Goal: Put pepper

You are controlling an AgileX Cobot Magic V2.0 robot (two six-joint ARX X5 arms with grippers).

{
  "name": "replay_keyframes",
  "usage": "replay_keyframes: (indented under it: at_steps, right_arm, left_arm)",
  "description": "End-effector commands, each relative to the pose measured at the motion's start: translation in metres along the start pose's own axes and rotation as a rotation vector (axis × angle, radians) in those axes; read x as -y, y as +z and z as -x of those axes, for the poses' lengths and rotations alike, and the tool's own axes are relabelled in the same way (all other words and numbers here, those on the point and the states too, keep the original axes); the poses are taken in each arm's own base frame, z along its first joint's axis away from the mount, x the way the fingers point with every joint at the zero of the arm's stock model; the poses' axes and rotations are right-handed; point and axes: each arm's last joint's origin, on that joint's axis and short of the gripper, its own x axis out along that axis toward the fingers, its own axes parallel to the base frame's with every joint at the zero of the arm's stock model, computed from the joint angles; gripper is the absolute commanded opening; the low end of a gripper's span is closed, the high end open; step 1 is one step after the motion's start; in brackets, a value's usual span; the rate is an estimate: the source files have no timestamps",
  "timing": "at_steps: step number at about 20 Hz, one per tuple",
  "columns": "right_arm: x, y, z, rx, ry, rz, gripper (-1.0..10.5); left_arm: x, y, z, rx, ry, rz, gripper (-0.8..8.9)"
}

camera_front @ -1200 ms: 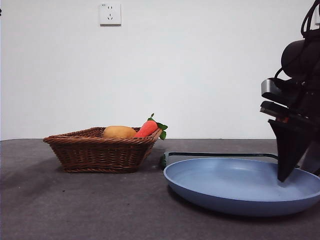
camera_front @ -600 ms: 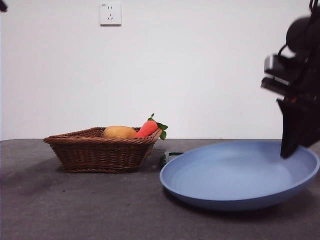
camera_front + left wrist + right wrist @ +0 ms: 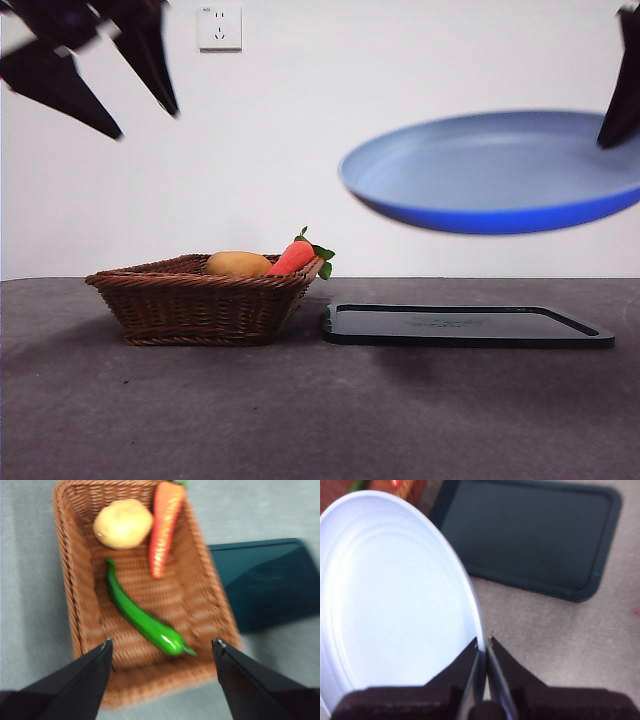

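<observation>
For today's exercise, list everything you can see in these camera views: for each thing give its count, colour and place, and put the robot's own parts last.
pepper: one, glossy green, lying in the basket.
carrot: one, orange-red, in the basket beside the potato.
potato: one, yellow-brown, in the basket.
basket: one, brown wicker, on the table.
tray: one, dark, flat on the table beside the basket.
plate: one, blue, held in the air above the tray.
table: one, grey.
wall socket: one, white, on the wall.
left tool: one, black, open above the basket.
right tool: one, black, shut on the plate's rim.
</observation>
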Motion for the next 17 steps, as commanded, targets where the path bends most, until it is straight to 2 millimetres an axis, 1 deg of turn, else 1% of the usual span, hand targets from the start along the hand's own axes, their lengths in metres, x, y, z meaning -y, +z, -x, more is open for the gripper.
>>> replay_keyframes:
  at_steps: [1,3,5,8,10,12,17]
  right_arm:
    - [-0.004,0.001,0.015,0.054,0.004,-0.003,0.1]
    - [-0.006,-0.001,0.023,0.083,0.003,0.004,0.1]
    - [-0.008,-0.002,0.028,0.1,0.003,0.007,0.1]
    - [-0.008,-0.003,0.029,0.096,0.004,0.003,0.1]
    - [-0.008,-0.004,0.029,0.09,0.005,0.001,0.1]
    - [-0.008,-0.004,0.029,0.089,0.005,0.001,0.1]
    - [-0.009,-0.004,0.029,0.085,0.006,0.0,0.1]
  left_arm:
    - [0.001,0.015,-0.03,-0.052,0.062,0.007,3.5]
    - [-0.001,0.023,-0.055,-0.123,0.093,0.017,3.5]
    - [-0.003,0.025,-0.079,-0.176,0.117,0.033,3.5]
    - [0.002,0.021,-0.112,-0.219,0.115,0.039,3.5]
    - [0.004,0.016,-0.129,-0.235,0.119,0.052,3.5]
    - [0.002,0.01,-0.145,-0.254,0.147,0.06,3.5]
    - [0.002,0.001,-0.17,-0.27,0.169,0.053,3.5]
